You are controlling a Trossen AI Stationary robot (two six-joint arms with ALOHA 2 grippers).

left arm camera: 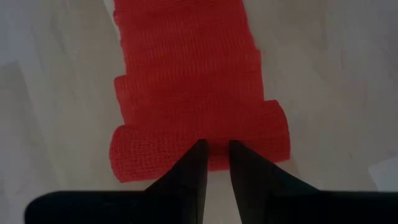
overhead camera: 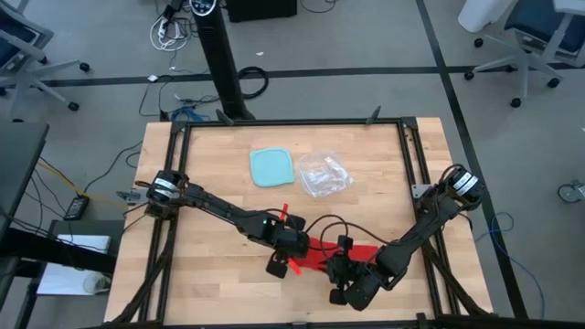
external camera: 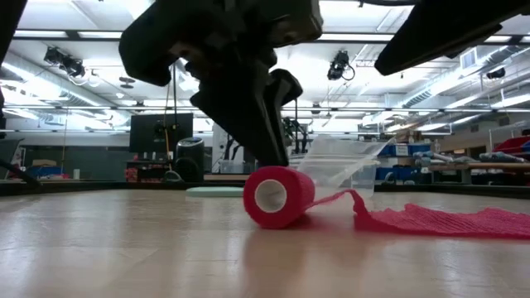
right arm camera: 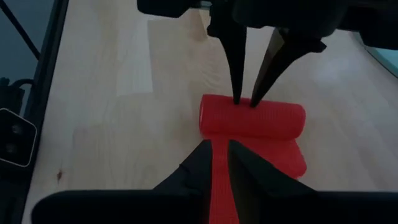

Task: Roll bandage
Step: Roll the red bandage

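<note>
Left pincer [right arm camera: 244, 99], nearly closed, is pressing the soft, light bandage [external camera: 278, 197] roll; right pincer [right arm camera: 219, 152], nearly closed, is hovering above its limp tail.

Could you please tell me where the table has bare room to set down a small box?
Bare wood lies along the table's left side and back corners. Crowded: the front middle, where both pincers meet over the bandage, and around the blue container and plastic bag.

bandage [overhead camera: 322, 257] between end effectors, on table [overhead camera: 210, 164]
</note>
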